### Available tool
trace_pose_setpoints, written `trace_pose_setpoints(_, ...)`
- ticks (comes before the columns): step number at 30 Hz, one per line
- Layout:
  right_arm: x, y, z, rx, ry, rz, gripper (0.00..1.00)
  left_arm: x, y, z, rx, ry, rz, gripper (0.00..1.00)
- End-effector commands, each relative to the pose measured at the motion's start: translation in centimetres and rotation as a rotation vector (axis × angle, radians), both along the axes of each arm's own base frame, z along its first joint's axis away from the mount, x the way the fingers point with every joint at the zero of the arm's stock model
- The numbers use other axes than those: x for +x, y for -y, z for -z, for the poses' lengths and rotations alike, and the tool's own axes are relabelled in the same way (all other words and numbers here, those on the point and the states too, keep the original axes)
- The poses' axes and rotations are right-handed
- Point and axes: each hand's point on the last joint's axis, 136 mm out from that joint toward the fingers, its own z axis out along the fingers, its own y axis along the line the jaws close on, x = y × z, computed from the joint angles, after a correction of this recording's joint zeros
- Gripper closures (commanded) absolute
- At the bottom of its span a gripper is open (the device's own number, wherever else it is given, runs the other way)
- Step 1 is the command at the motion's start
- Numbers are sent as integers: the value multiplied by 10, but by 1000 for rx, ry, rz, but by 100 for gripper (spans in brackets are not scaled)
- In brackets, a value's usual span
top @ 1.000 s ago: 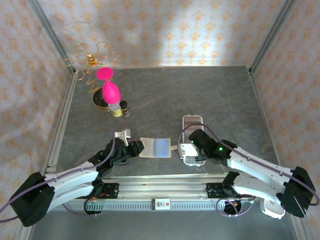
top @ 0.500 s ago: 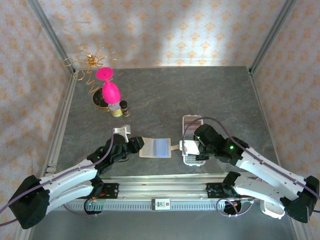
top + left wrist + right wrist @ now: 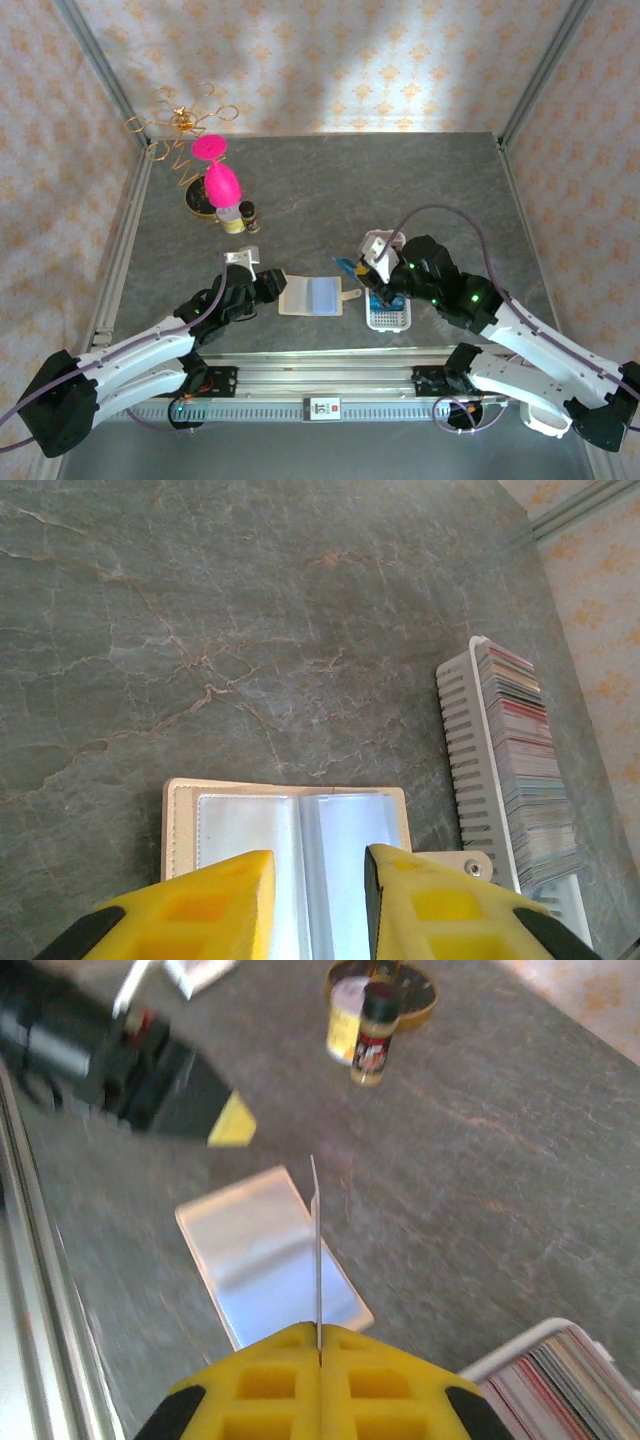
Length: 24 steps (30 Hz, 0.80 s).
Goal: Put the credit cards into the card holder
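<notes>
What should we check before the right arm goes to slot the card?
1. Card pinched in right fingers: ok, shut on it, edge-on.
2. Card holder open, sleeves up: ok.
3. Left fingers pinning the holder: not ok; apart over its near edge.
4. Card at a sleeve mouth: not ok, held up off the holder.
5. Tray apart from holder: ok.

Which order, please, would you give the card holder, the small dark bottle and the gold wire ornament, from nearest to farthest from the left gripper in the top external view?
From the left gripper:
1. card holder, lying open right beside the fingertips, on their right.
2. small dark bottle, farther back on the table, next to the pink object.
3. gold wire ornament, in the far left corner.
</notes>
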Motion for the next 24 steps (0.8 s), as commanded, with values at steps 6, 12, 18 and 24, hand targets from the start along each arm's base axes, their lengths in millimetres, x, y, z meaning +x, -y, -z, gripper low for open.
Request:
trace_pose_setpoints(6,29,-21,11,374,-434,351,100,0,5,2,12,-9,26,73)
trace_pose_setpoints(12,32,-22,43,549,-655,500,100,3,9,10,39,-31,37,79)
trace_pose_setpoints(18,28,-35,85,546,-798,550,100,5,17,17,39,-60,60,96)
trace_pose_setpoints(24,28,-51,109,510,-837,551,100,2,19,25,28,-81,68,100)
